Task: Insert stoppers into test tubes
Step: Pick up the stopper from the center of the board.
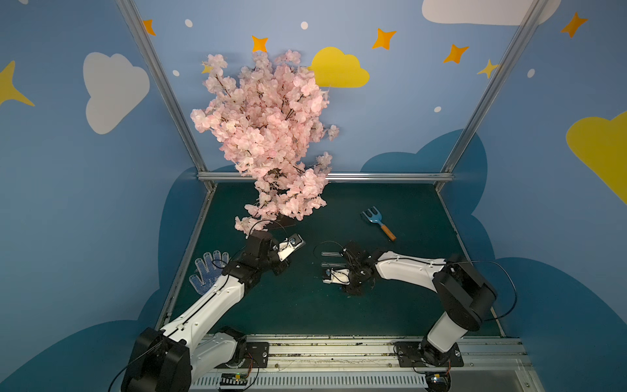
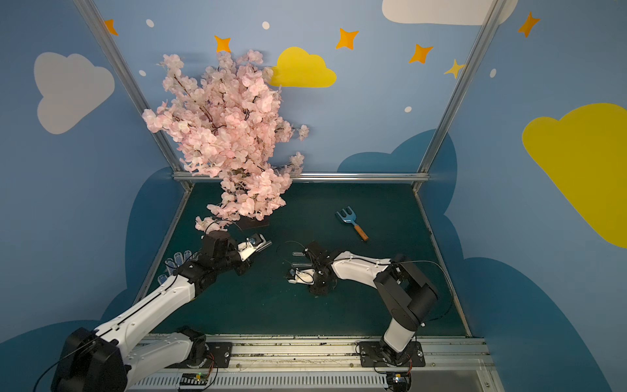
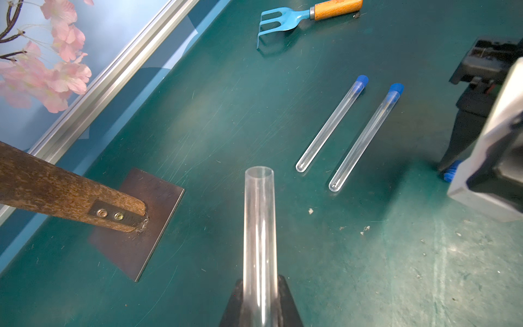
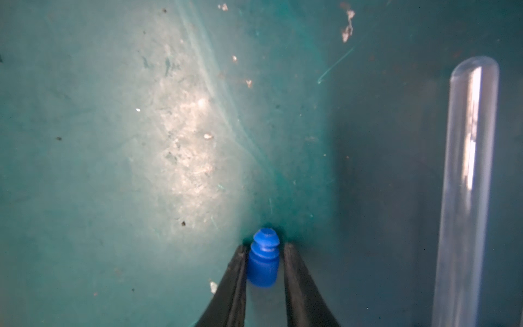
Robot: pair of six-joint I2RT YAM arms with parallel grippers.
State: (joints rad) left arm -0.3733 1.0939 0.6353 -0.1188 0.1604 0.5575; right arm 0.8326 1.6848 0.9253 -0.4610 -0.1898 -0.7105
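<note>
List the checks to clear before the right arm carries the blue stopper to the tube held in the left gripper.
1. Hold of the left gripper on the open test tube: ok, shut on it.
2. Mouth of that tube free of any plug: ok.
3. The loose stopper flanked by the right gripper: ok.
4. Firmness of the right grip: cannot tell; a thin gap shows on one side.
5. The two stoppered test tubes lying apart from both grippers: ok.
</note>
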